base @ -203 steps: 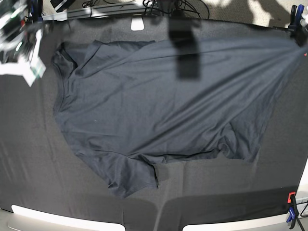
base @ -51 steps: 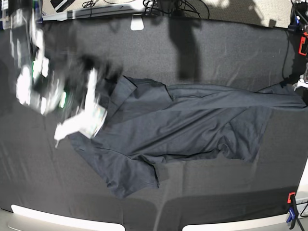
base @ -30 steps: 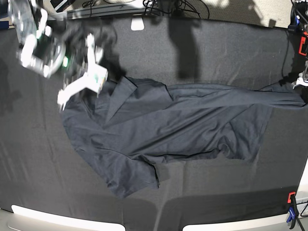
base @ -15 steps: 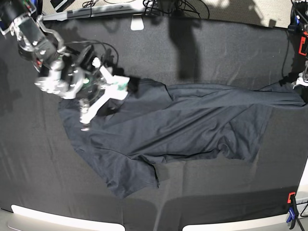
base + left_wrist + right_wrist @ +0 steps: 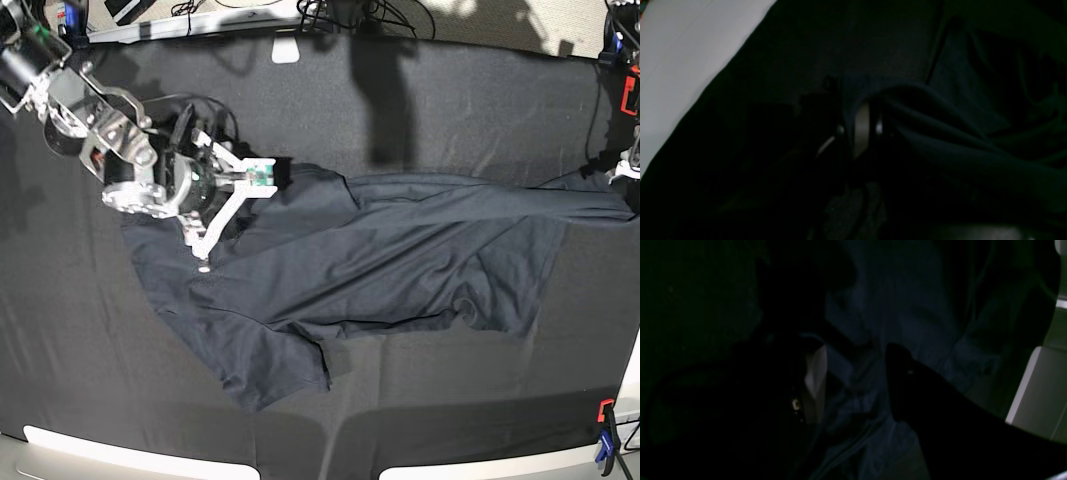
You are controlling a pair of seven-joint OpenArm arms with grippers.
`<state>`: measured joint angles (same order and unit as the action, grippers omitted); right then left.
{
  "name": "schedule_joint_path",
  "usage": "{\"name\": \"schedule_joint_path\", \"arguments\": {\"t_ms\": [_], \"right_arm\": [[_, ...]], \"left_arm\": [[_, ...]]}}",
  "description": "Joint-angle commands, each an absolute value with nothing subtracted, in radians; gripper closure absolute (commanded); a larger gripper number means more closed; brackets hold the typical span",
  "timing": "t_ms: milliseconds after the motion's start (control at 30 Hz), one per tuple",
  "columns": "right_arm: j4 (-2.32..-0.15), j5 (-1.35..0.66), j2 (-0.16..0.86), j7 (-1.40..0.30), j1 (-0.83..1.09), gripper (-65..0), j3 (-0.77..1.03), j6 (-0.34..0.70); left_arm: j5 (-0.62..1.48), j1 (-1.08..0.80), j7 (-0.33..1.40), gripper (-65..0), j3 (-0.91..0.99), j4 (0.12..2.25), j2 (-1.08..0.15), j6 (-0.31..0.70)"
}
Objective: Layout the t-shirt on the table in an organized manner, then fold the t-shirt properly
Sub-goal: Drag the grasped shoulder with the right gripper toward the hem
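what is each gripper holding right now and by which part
The left gripper is shut on the t-shirt, pinching a bunched edge at its far end. The right gripper stands open over the t-shirt, holding nothing.

The base view is evenly lit and sharp, with light falling from above and behind: bright patches lie along the far edge, and a tall dark shadow crosses the table [image 5: 420,110] at top centre. Straight edges bow at the corners, a wide-lens distortion. Both wrist views are very dim, grainy and soft. In them the t-shirt [image 5: 967,133] barely separates from black, while pale surfaces at the frame edges glare.
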<state>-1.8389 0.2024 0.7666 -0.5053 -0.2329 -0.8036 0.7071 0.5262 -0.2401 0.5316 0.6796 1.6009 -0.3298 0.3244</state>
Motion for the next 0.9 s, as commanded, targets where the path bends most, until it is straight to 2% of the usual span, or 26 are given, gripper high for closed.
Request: {"name": "schedule_joint_path", "arguments": {"t_ms": [0,233,467,633,733,867], "right_arm": [[-1.851,0.193,0.778,-0.496,-0.251,-27.9,-0.794,0.698],[-1.809,0.174,0.767,-0.448,-0.252,-27.9,-0.794,0.698],[-1.754,0.180,0.688,-0.426,-0.252,-27.4,-0.794,0.698],[-1.754,0.179,0.682,-0.456,-0.252,-8.5,-0.794,0.698],[-1.754,0.179,0.682,-0.523,-0.252,-0.4,-0.794,0.698],[-1.782,0.164,0.687,-0.550,-0.252,0.0,-0.794,0.698]], "left_arm": [[0.538,-0.233,0.508,0.0,0.685,1.617,-0.349,0.328],[0.539,-0.233,0.508,0.0,0.685,1.617,-0.349,0.328],[0.538,-0.233,0.508,0.0,0.685,1.617,-0.349,0.328],[0.538,-0.233,0.508,0.0,0.685,1.617,-0.349,0.328],[0.538,-0.233,0.508,0.0,0.685,1.617,-0.349,0.328],[0.538,-0.233,0.507,0.0,0.685,1.617,-0.349,0.328]]}}
